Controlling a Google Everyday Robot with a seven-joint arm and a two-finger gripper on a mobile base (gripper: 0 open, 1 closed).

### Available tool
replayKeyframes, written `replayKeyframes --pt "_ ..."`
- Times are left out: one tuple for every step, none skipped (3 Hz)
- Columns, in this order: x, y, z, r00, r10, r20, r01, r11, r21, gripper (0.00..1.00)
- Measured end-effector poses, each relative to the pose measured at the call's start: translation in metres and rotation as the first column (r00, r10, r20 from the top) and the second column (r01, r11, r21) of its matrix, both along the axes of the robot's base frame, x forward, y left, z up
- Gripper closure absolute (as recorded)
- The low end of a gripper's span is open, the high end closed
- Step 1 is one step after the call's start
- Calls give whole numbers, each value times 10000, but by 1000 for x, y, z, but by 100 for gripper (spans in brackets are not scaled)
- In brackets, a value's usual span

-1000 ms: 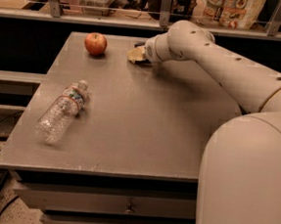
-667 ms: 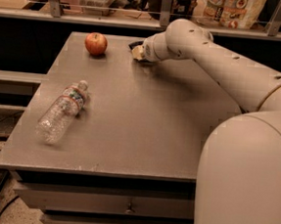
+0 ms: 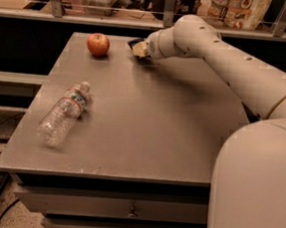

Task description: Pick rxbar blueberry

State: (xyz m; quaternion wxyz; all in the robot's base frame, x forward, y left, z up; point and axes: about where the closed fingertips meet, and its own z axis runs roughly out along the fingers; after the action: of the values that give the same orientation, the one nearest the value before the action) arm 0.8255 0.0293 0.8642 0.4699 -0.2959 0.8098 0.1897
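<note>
The pale arm (image 3: pixel 237 69) reaches from the right across the grey bench (image 3: pixel 146 131) to its far edge. A clear water bottle (image 3: pixel 63 114) lies on its side near the left edge. A red apple (image 3: pixel 98 44) sits at the far left. Just right of the apple, the gripper (image 3: pixel 140 49) is low over the bench. It is closed. The dark snack bar (image 3: pixel 134 42) shows at its tip.
</note>
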Motion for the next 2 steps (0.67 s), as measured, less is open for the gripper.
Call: replayKeyframes --pt "-7 4 58 9943 821 687 -843 9960 294 100" --pt "-17 0 120 9751 1610 1524 -1636 9865 45 100"
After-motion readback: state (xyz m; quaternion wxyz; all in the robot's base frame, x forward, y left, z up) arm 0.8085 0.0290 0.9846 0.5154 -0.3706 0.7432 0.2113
